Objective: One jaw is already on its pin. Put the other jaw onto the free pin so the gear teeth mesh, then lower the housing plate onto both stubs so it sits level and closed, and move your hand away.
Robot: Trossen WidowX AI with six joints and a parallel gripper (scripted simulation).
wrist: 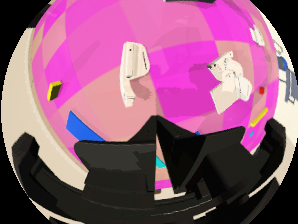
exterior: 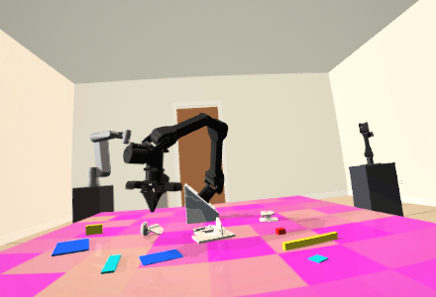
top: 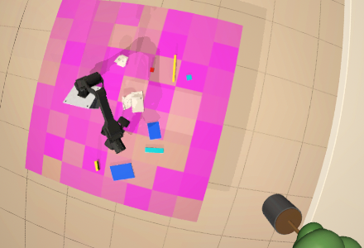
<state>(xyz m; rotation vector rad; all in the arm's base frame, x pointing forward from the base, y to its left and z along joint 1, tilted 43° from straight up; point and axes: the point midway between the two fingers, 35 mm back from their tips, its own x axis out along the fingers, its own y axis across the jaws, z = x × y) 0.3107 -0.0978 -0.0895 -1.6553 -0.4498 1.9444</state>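
My gripper (exterior: 153,210) (wrist: 154,119) is shut and empty, fingers pointing down, raised above the table. A loose white jaw (exterior: 152,229) (wrist: 134,62) lies on the table near it; in the wrist view it is beyond the fingertips, and in the top view the arm hides it. The white base (top: 138,104) (exterior: 214,238) (wrist: 219,101) stands to one side, with a white part on it; the pins and teeth are too small to tell. Another small white part (top: 121,60) (exterior: 268,216) (wrist: 256,36), possibly the housing plate, lies apart from the base on the table.
Blue slabs (top: 154,131) (top: 122,171), a cyan bar (top: 154,150) and a short yellow block (top: 97,165) lie around the gripper's side. A red cube (top: 152,69), a long yellow bar (top: 174,69) and a cyan square (top: 189,77) lie beyond the base.
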